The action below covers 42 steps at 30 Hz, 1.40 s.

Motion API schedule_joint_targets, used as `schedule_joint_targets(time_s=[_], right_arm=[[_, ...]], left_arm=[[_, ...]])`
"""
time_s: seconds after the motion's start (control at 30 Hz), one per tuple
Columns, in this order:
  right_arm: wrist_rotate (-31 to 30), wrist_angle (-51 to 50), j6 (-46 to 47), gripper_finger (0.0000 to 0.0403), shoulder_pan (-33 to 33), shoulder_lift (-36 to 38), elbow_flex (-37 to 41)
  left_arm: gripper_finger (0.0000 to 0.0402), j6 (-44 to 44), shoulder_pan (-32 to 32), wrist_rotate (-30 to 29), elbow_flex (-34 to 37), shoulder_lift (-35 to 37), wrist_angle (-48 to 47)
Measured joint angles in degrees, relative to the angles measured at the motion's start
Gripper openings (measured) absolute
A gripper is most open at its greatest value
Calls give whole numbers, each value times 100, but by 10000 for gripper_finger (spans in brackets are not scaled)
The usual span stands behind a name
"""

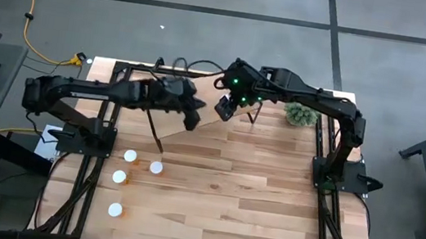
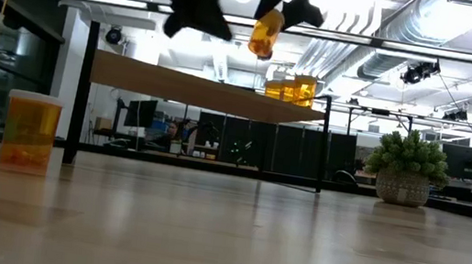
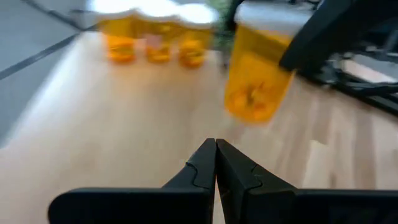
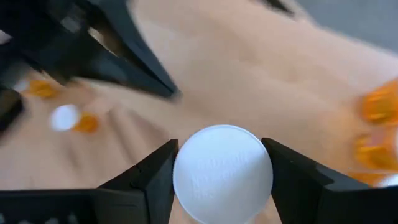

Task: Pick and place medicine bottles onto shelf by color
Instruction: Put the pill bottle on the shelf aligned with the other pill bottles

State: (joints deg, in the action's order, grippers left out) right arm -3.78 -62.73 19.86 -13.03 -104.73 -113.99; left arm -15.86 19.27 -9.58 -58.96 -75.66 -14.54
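Note:
My right gripper point(image 1: 225, 107) is shut on an orange pill bottle point(image 2: 267, 33) with a white cap, held high above the light-wood shelf point(image 2: 205, 91). Several orange bottles point(image 2: 290, 89) stand on the shelf's right part; they also show in the left wrist view point(image 3: 155, 46). My left gripper point(image 3: 216, 163) is shut and empty; it hovers above the shelf just left of the held bottle point(image 3: 255, 78). Several white-capped bottles point(image 1: 130, 156) stand on the tabletop at the left; two of them show in the low view point(image 2: 31, 128). My right gripper pinches the bottle's round white cap point(image 4: 186, 168) between its two fingers point(image 4: 158, 171), one on each side of the cap's rim. The fingers come from above, pointing down. The bottle hangs below them, slightly tilted, clear of the shelf and the table.
A fuzzy green plant point(image 1: 302, 113) in a pot stands at the table's far right, beside the shelf's end. The shelf's thin black legs point(image 2: 84, 92) stand on the tabletop. Bare tabletop point(image 1: 251, 207) spreads over the near and right parts.

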Motion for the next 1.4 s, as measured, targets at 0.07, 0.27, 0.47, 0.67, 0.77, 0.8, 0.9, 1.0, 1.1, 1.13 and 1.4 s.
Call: schedule_joint_targets(time_s=[0.07, 0.27, 0.47, 0.67, 0.77, 0.8, 0.9, 1.0, 1.1, 1.13, 1.4], right_arm=[[-298, 20, -84, 204, -36, 0, 0], [-1118, 503, -88, 204, -150, -99, -6], [-1261, 814, -205, 204, -505, -516, -7], [-1257, 810, -78, 204, -832, -709, -7], [-1265, 804, -81, 204, -883, -713, -4], [-1278, 804, -81, 204, -884, -713, -4], [-1275, 826, -83, 204, -920, -748, -5], [-1209, 810, -51, 204, -948, -882, -7], [-1189, 782, -39, 204, -947, -1004, -2], [-1200, 775, -33, 204, -947, -1008, 0], [-1400, 786, 107, 204, -960, -1038, 0]], left_arm=[[0, -2, 134, -23, 4, 282, -308], [0, -46, 279, -35, 4, 1187, -466], [0, -52, 284, -69, 4, 1821, -151], [0, -66, 282, -68, 4, 2066, -119], [0, -98, 282, -70, 4, 2060, -122], [0, -111, 284, -70, 4, 2059, -125], [0, -138, 280, -68, 4, 2021, -123], [0, -197, 275, -65, 4, 1976, -117], [0, -197, 275, -66, 4, 1974, -112], [0, -199, 275, -66, 4, 1973, -110], [0, -213, 264, -61, 4, 1971, -110]])
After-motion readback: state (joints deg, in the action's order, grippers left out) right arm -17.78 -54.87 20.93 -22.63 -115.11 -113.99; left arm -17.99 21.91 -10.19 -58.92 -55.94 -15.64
